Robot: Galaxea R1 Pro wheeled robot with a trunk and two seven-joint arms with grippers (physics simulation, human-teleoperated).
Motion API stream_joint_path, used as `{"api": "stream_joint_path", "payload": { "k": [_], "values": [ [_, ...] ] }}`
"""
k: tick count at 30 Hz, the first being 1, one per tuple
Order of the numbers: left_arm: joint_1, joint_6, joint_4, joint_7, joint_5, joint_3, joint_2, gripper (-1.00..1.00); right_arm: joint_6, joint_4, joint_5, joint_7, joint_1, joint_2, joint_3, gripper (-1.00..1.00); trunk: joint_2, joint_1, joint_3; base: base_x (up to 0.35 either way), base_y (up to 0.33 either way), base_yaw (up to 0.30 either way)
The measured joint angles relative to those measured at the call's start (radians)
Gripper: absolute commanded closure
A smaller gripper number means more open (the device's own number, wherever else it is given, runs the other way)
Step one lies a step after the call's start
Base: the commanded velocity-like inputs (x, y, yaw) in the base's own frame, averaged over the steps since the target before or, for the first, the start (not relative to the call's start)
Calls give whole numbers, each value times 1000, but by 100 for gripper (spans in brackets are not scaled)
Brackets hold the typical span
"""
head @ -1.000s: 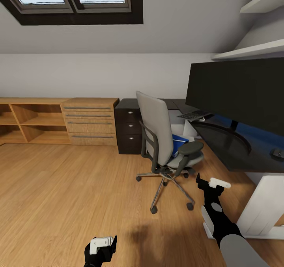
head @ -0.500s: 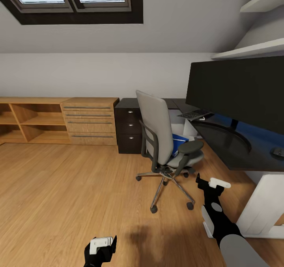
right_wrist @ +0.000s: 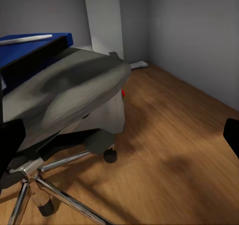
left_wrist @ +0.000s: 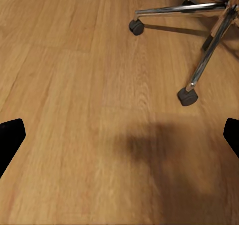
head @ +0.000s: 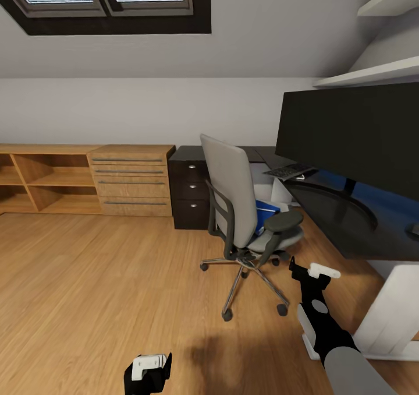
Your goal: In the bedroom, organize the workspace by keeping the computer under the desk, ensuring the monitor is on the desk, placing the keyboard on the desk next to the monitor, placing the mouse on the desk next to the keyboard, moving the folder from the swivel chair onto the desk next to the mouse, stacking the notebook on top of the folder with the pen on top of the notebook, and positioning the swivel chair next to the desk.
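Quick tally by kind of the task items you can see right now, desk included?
Desk: 1
Monitor: 1
Keyboard: 1
Swivel chair: 1
Blue folder on the chair seat: 1
Total: 5

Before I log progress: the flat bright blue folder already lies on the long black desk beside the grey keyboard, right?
No. The flat bright blue folder is on the seat of the grey padded swivel chair, not on the long black desk, as the head view shows.
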Motion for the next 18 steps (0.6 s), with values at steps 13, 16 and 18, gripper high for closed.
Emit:
{"api": "stream_joint_path", "payload": {
  "k": [13, 16, 18],
  "values": [
    [0, -1, 0, -5, 0, 1, 1, -100, 0, 0, 0, 0, 0, 0, 0, -100, 0, 0, 0, 134, 0, 0],
    [0, 0, 0, -5, 0, 1, 1, -100, 0, 0, 0, 0, 0, 0, 0, -100, 0, 0, 0, 29, 0, 0],
    [0, 0, 0, -5, 0, 1, 1, -100, 0, 0, 0, 0, 0, 0, 0, -100, 0, 0, 0, 25, 0, 0]
  ]
}}
